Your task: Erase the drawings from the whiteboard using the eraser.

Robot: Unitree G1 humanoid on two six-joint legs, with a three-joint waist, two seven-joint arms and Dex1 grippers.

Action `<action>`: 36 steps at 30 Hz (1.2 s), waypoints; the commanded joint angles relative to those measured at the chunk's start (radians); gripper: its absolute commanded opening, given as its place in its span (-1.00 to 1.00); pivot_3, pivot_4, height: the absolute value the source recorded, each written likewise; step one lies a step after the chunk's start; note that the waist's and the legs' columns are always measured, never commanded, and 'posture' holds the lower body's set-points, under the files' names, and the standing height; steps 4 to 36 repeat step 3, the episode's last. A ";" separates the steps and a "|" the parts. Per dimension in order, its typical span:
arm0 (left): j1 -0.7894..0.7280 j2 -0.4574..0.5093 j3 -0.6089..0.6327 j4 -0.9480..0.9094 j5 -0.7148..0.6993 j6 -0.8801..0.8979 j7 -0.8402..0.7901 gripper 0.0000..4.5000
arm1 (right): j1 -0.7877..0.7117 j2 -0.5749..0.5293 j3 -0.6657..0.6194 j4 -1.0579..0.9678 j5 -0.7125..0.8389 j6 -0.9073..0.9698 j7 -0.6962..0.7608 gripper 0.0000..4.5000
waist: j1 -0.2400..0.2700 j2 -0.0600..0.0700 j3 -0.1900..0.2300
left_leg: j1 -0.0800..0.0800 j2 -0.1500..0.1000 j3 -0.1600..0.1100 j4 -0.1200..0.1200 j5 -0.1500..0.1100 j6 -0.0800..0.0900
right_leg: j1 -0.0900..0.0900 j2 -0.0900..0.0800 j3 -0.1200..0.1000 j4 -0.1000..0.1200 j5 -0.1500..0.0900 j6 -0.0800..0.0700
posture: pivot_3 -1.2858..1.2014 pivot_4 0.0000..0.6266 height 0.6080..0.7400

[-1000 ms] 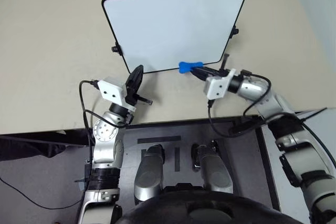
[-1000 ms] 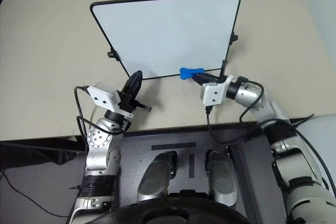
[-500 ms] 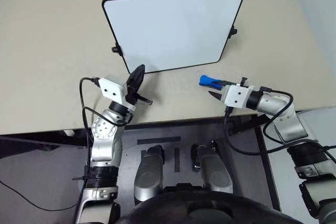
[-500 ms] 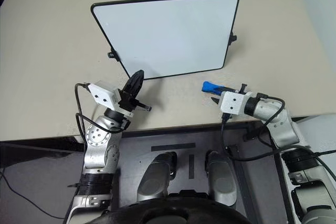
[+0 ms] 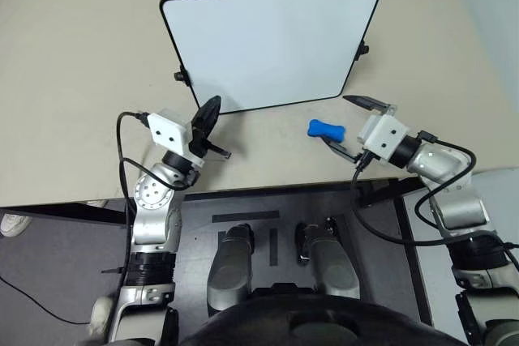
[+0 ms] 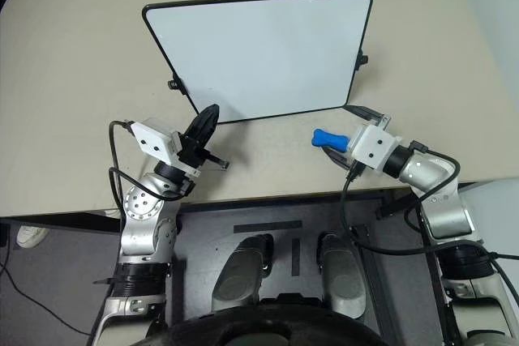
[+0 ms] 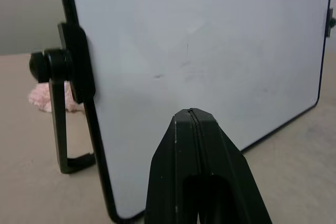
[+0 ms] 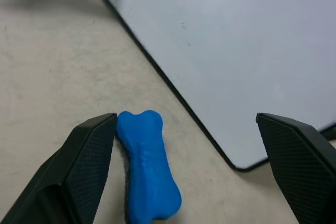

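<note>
My right gripper (image 5: 349, 126) is spread wide with the blue eraser (image 5: 325, 128) lying loose on the table just by its lower finger, long side pointing back at it, while my left gripper (image 5: 208, 116) is pressed together far off.

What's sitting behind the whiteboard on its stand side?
Behind the whiteboard, beside its black stand bracket, a pale pink fuzzy lump lies on the table. The board covers the rest of it, so I cannot identify it.

A plain beige matte surface (image 5: 81, 54) carries a large white rounded-corner whiteboard (image 5: 268, 42) with a thin black frame and small black knobs on two sides. A small bright blue bone-shaped eraser (image 5: 325, 128) lies flat on the surface, near the whiteboard's near right corner but apart from it.
</note>
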 commanded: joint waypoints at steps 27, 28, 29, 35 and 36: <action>-0.051 0.019 0.006 -0.009 -0.022 0.010 -0.028 -1.00 | 0.001 0.026 -0.037 -0.079 0.024 0.029 -0.039 0.99 | 0.000 0.000 0.000 | 0.000 0.000 0.000 0.000 0.001 0.000 | 0.000 0.000 0.000 0.000 0.000 0.000 | 0.03 -0.52 1.00; -0.051 0.019 0.006 -0.009 -0.022 0.010 -0.028 -1.00 | 0.001 0.026 -0.037 -0.079 0.024 0.029 -0.039 0.99 | 0.000 0.000 0.000 | 0.000 0.000 0.000 0.000 0.001 0.000 | 0.000 0.000 0.000 0.000 0.000 0.000 | 0.03 -0.52 1.00; -0.051 0.019 0.006 -0.009 -0.022 0.010 -0.028 -1.00 | 0.001 0.026 -0.037 -0.079 0.024 0.029 -0.039 0.99 | 0.000 0.000 0.000 | 0.000 0.000 0.000 0.000 0.001 0.000 | 0.000 0.000 0.000 0.000 0.000 0.000 | 0.03 -0.52 1.00; -0.051 0.019 0.006 -0.009 -0.022 0.010 -0.028 -1.00 | 0.001 0.026 -0.037 -0.079 0.024 0.029 -0.039 0.99 | 0.000 0.000 0.000 | 0.000 0.000 0.000 0.000 0.001 0.000 | 0.000 0.000 0.000 0.000 0.000 0.000 | 0.03 -0.52 1.00; -0.051 0.019 0.006 -0.009 -0.022 0.010 -0.028 -1.00 | 0.001 0.026 -0.037 -0.079 0.024 0.029 -0.039 0.99 | 0.000 0.000 0.000 | 0.000 0.000 0.000 0.000 0.001 0.000 | 0.000 0.000 0.000 0.000 0.000 0.000 | 0.03 -0.52 1.00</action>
